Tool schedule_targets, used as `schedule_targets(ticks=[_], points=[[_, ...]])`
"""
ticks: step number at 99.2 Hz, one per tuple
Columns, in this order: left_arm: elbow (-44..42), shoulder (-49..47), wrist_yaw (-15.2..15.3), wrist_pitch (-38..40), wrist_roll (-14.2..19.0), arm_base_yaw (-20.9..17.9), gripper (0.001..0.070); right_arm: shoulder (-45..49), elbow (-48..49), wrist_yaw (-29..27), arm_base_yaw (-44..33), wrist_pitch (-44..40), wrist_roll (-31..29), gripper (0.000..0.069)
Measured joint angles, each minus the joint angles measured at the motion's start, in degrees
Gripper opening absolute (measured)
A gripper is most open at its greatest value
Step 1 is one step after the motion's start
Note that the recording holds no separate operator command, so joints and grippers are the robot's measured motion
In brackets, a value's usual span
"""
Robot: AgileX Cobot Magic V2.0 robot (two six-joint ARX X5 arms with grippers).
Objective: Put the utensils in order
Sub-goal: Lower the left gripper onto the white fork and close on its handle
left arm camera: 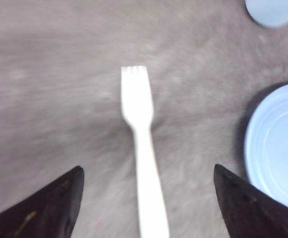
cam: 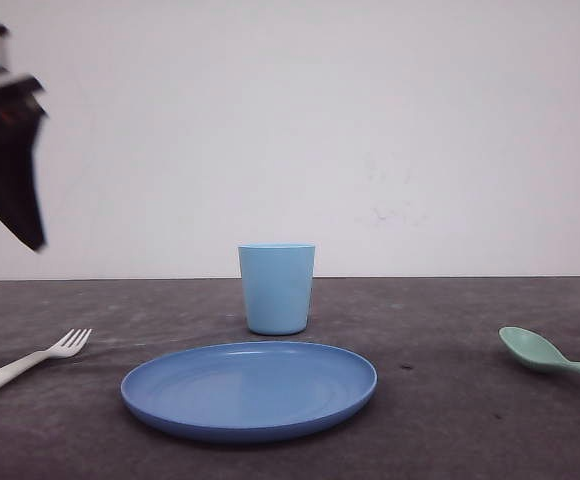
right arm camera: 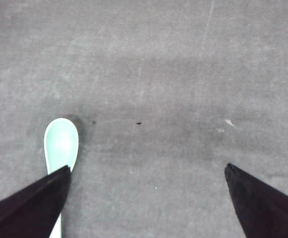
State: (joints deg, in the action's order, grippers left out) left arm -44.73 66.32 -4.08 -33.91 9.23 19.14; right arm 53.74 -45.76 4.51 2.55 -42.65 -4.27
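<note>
Left wrist view has the left gripper (left arm camera: 146,198) spread wide and empty above the dark table (left arm camera: 49,99), the white fork (left arm camera: 140,139) lying between its fingers, tines pointing away. Right wrist view shows the right gripper (right arm camera: 146,201) equally wide and empty, one finger (right arm camera: 30,208) overlapping the mint-green spoon (right arm camera: 61,144). Front view places fork lower left, spoon lower right, round blue plate (cam: 249,388) centre, light blue cup (cam: 276,288) just behind it.

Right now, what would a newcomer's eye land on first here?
The blue plate at centre front, with the light blue cup upright just behind it. The white fork lies at the left and the mint spoon at the right, both untouched. The open left claw hangs above the fork.
</note>
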Motion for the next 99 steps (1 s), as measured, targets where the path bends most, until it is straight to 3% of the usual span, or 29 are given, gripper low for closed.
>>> schedule_targets(ticks=[29, 57, 77, 99], points=[[0.0, 9.79, 4.2, 4.17, 0.7, 3.45, 0.0507, 0.02, 0.0, 0.0, 0.0, 0.02, 0.0, 0.0625], [0.0, 16.28, 5.77, 7.17, 0.7, 3.87, 0.0504, 0.02, 0.0, 0.0, 0.0, 0.0, 0.0, 0.0625], [0.0, 17.44, 7.48, 9.18, 0.72, 4.22, 0.0377, 0.02, 0.0, 0.0, 0.0, 0.0, 0.0, 0.0625], [-0.22, 18.8, 8.44, 9.33, 1.33, 5.05, 0.0353, 0.02, 0.0, 0.0, 0.0, 0.0, 0.0, 0.0625]])
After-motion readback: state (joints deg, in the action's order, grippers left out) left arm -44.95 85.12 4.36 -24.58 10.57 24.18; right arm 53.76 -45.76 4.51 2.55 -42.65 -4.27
